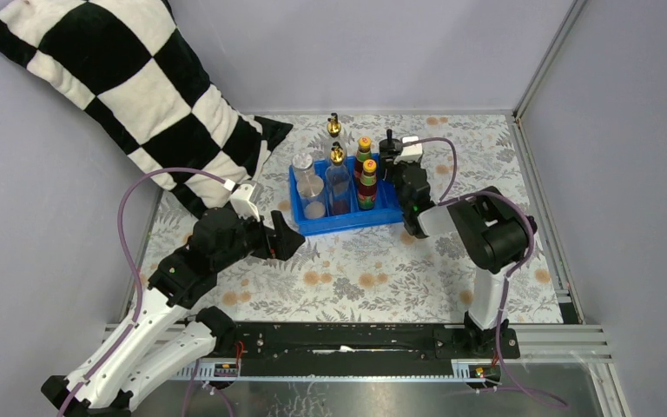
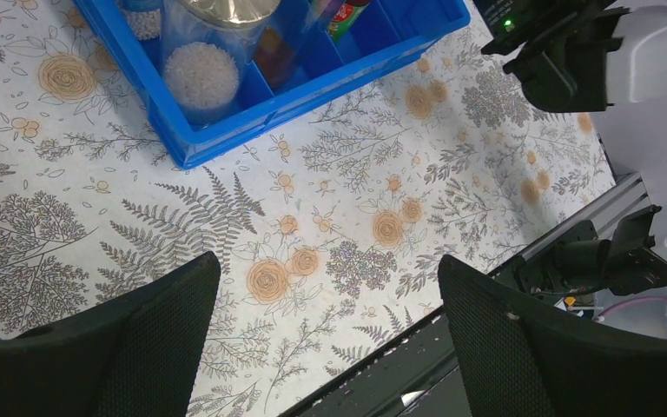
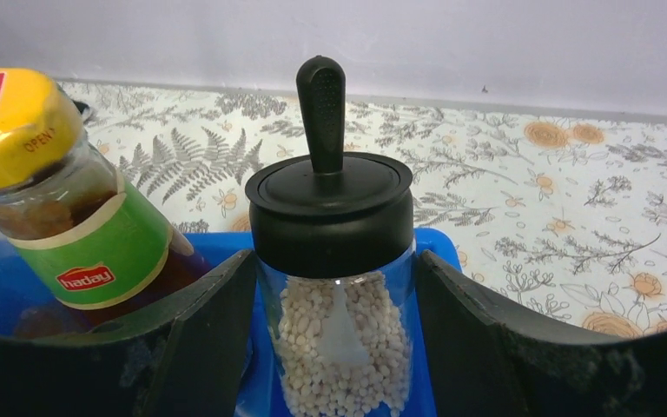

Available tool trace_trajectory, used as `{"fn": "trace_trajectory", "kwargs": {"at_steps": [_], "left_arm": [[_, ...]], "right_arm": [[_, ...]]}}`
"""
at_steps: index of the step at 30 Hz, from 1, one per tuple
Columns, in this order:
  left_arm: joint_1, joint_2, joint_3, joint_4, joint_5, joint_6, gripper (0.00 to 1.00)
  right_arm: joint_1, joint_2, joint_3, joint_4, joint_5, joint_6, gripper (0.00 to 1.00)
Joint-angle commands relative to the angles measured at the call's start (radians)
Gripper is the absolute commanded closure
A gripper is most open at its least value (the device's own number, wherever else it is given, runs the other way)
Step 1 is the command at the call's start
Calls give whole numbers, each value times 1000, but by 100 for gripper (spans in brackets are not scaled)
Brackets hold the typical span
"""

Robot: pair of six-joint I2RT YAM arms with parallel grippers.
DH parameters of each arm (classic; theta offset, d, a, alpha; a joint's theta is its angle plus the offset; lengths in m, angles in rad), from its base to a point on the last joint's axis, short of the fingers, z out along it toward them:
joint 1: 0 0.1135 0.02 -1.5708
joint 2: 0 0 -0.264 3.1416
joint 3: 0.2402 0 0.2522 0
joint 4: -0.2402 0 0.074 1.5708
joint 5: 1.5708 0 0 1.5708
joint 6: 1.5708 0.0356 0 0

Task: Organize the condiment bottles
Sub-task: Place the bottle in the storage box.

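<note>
The blue tray (image 1: 388, 217) holds two silver-lidded jars (image 1: 311, 195), a gold-spouted bottle (image 1: 338, 178) and two dark orange-capped bottles (image 1: 367, 184). A second gold-spouted bottle (image 1: 334, 127) stands in the tray behind the first. My right gripper (image 1: 391, 161) is shut on a black-capped shaker (image 3: 330, 208) of white granules, held upright at the tray's right rear corner (image 3: 441, 241), beside an orange-capped bottle (image 3: 78, 234). My left gripper (image 1: 293, 236) is open and empty over the table in front of the tray (image 2: 252, 122). Only one shaker shows.
A black and white checked pillow (image 1: 122, 78) leans in the back left corner, close to the tray. Grey walls close in the back and both sides. A metal rail (image 1: 356, 339) runs along the near edge, seen also in the left wrist view (image 2: 573, 261).
</note>
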Motion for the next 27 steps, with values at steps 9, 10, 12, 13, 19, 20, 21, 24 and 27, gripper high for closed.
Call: {"fn": "trace_trajectory", "kwargs": {"at_steps": [9, 10, 12, 13, 19, 20, 21, 24, 27], "left_arm": [[-13, -5, -17, 54, -4, 2, 1], [-14, -8, -17, 54, -5, 2, 1], [-13, -8, -17, 55, -5, 2, 1], [-13, -8, -17, 55, -6, 2, 1], [-15, -8, -17, 55, -2, 2, 1], [-15, -10, -17, 55, -2, 2, 1], [-15, -9, -18, 55, -3, 2, 1], [-15, -8, -17, 55, -2, 2, 1], [-16, -7, -17, 56, -2, 2, 1]], "right_arm": [[51, 99, -48, 549, 158, -106, 45], [53, 98, -57, 550, 166, -103, 47], [55, 94, -73, 549, 171, -93, 46], [57, 93, -80, 547, 178, -91, 42], [59, 72, -86, 499, 198, -63, 14], [60, 69, -87, 500, 198, -63, 14], [60, 63, -91, 498, 202, -62, 12], [62, 18, -112, 469, 213, -52, 7], [66, -68, -148, 423, 239, -53, 7]]}}
